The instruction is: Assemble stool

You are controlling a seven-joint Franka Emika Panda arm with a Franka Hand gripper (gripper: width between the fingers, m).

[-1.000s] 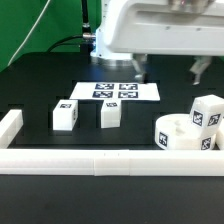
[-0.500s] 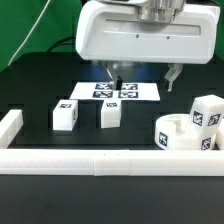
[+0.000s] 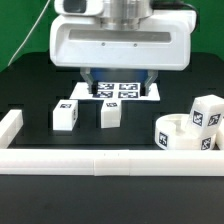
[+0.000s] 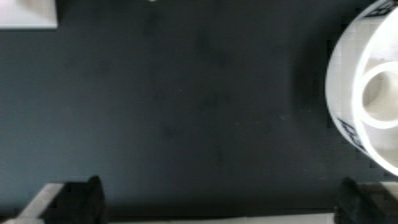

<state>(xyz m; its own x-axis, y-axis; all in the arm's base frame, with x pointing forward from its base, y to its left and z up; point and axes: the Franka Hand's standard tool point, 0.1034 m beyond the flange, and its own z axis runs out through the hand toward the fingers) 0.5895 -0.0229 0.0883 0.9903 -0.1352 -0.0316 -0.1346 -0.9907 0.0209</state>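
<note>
We record the black worktop [image 3: 35, 95], with the pincer [image 3: 119, 82] above it, spread wide and empty (the wrist view confirms the gap). The round seat [image 3: 178, 135] lies at the exterior view's right, with one leg [image 3: 207, 112] upright at it. A second leg [image 3: 66, 115] and a third leg [image 3: 110, 113] stand well apart from it, leftward.

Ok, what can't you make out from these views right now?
Exterior view: the gripper hides a little of the marker board.
Exterior view: whether the first leg stands on the seat or behind it.
Wrist view: the frame edge cuts off the seat; a white corner piece is unidentifiable.
</note>
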